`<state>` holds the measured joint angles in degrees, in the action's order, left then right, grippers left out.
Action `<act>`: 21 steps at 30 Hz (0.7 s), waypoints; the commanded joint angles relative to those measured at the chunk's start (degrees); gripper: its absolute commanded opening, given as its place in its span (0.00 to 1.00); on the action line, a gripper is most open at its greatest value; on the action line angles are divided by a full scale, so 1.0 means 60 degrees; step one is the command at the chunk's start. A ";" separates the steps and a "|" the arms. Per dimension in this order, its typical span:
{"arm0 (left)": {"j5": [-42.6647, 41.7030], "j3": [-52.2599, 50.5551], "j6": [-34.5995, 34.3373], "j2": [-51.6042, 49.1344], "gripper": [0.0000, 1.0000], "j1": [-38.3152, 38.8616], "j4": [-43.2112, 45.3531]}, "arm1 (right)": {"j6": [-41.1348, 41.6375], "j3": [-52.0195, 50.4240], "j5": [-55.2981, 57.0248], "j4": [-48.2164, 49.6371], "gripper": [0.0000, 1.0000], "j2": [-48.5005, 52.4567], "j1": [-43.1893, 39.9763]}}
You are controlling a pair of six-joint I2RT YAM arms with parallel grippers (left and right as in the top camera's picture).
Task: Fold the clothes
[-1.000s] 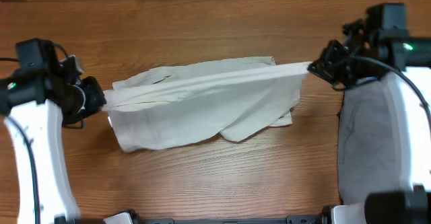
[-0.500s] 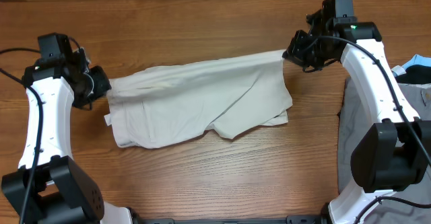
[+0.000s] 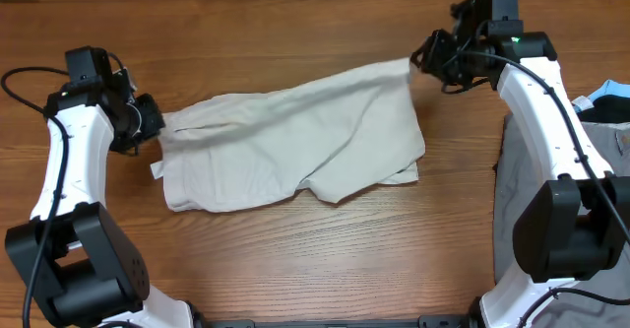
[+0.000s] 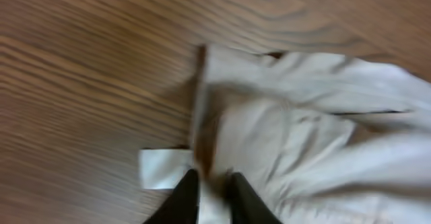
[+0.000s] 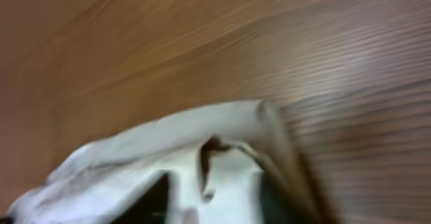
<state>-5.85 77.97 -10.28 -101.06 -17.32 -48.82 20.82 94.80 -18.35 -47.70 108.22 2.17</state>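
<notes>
The cream cotton shorts [image 3: 285, 151] lie spread across the brown wooden table [image 3: 295, 269], light and limp, so they will likely sag unless pinched at the thicker waistband corners. My right gripper [image 5: 214, 197] stands parted around one corner. Whether my left gripper [image 4: 211, 194] pinches the edge beside the small white tag [image 4: 161, 169], I cannot tell.

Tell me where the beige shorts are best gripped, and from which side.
Probably the left edge of the shorts, near the white tag, approached from the left: it lies straight and exposed on the table, while the right end overlaps in layers.
</notes>
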 commanded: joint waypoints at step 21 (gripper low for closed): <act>-0.1461 -0.0229 0.1883 -0.0047 0.04 0.2218 -0.1759 | -0.0914 -0.2590 0.0346 -0.1821 0.13 -0.0135 0.0965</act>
<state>-14.37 82.15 -0.89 -101.16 -6.63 -60.40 14.33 84.66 -18.48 -60.53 108.18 4.82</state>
